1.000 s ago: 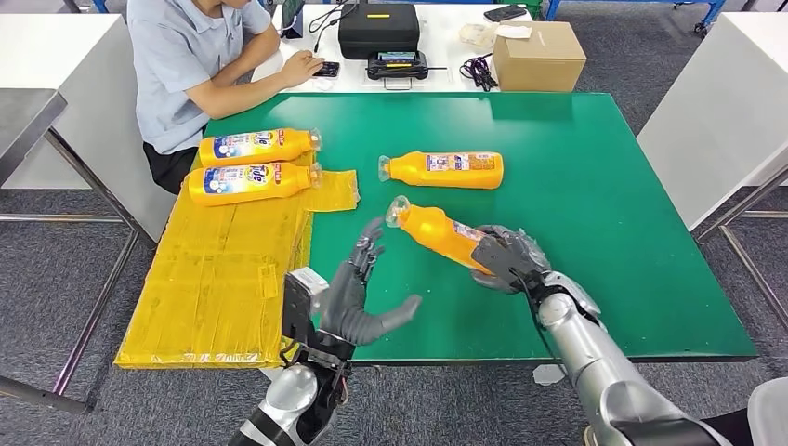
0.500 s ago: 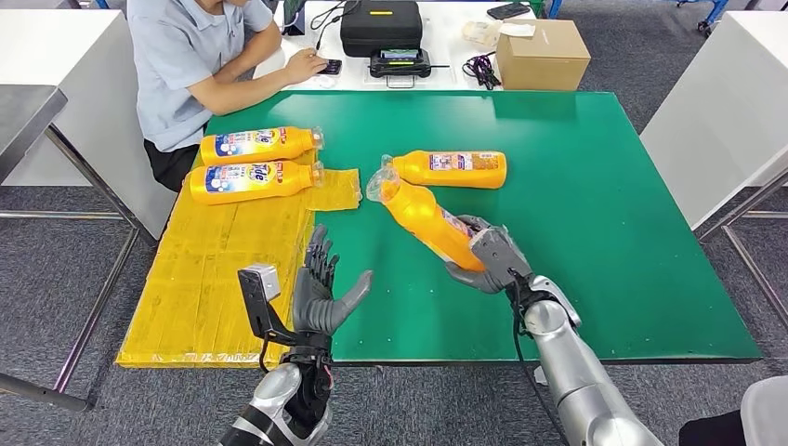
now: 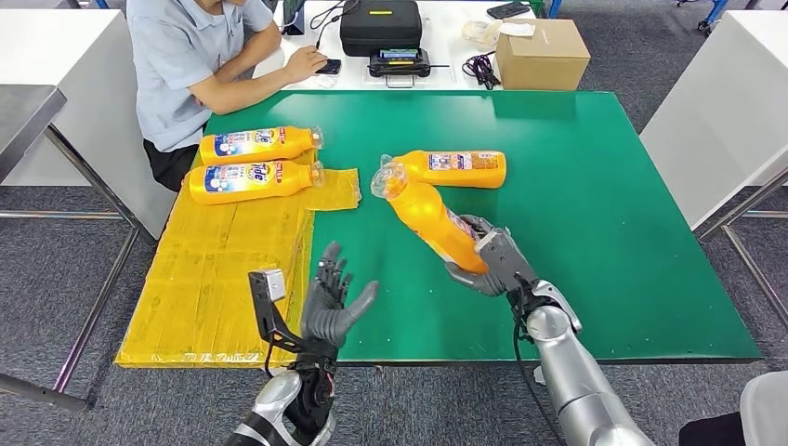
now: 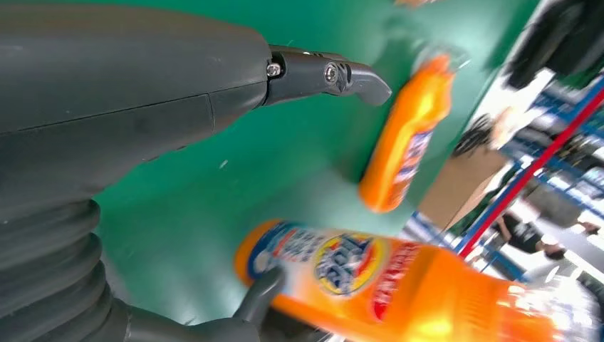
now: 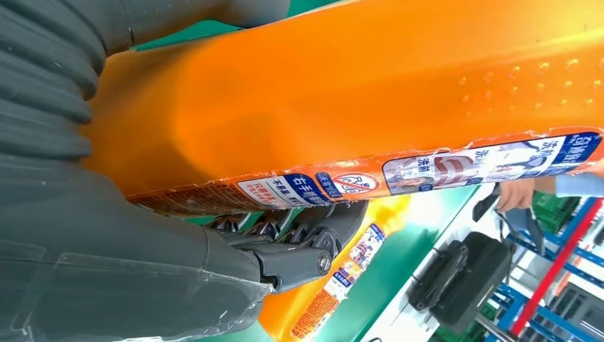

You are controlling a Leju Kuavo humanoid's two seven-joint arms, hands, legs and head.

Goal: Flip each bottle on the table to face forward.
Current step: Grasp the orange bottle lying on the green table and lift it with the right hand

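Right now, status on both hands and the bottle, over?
Right hand grips the lifted bottle by its base, cap end raised. Left hand open, fingers spread, holding nothing. Second bottle lies close behind the raised cap.

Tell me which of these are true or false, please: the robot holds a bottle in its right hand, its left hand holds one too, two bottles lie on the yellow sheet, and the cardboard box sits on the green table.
1. The right hand holds an orange bottle. True.
2. The left hand holds a bottle. False: it is open and holds nothing.
3. Two bottles lie on the yellow sheet. True.
4. The cardboard box sits on the green table. False: it sits on the white table behind.
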